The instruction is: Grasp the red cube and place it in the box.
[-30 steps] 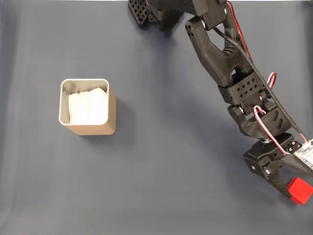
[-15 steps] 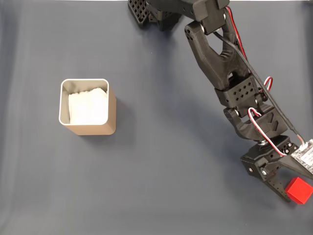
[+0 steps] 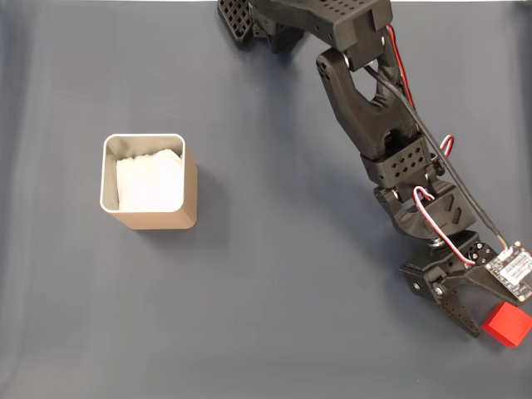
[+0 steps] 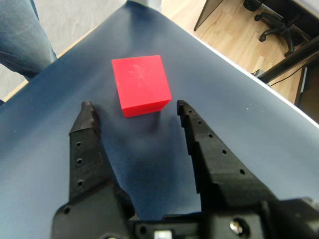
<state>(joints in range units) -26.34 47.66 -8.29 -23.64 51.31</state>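
Since a second ago we have drawn our gripper [image 4: 134, 110] back and left, jaws wide and empty, the red cube [image 3: 506, 323] untouched at lower right, far from the box [image 3: 150, 216]; closing now risks nudging the cube away.

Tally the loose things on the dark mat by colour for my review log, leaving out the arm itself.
Red: 1, the red cube, lying just ahead of the open gripper.
Tan: 1, the box, standing apart at the left of the fixed view, white lining inside.
Total: 2
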